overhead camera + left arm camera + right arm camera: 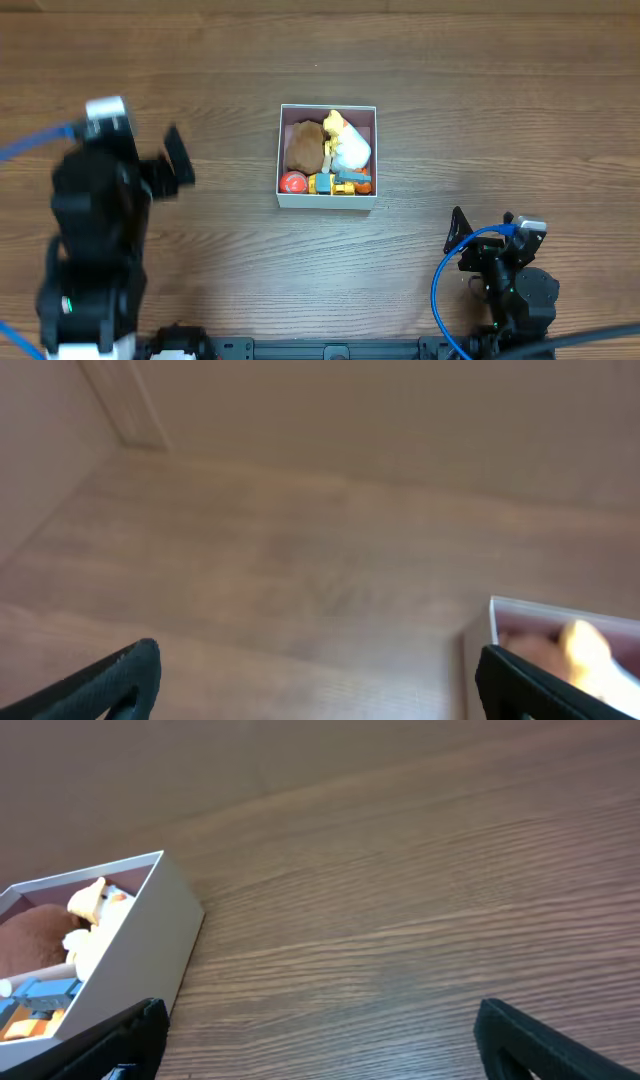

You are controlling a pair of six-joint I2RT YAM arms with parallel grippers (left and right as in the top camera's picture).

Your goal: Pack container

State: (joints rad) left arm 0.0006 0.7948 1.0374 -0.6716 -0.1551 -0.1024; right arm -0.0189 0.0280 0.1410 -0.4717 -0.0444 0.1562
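Your container (327, 202) sits mid-surface, a little to the far side. It already holds a brown plush (303, 143), a yellow-and-white toy (345, 145), a red ball (292, 183) and a blue-and-orange toy vehicle (340, 184). You can see no loose toy outside it, so packing looks essentially finished. Your left gripper (320, 695) hangs well left of the box, fingers spread and empty. Your right gripper (320, 1055) sits near and right of it, likewise spread and empty. You probably only need to park both arms, unless something waits out of view. The surface (500, 80) is brown wood grain. The room beyond is too blurred to tell.
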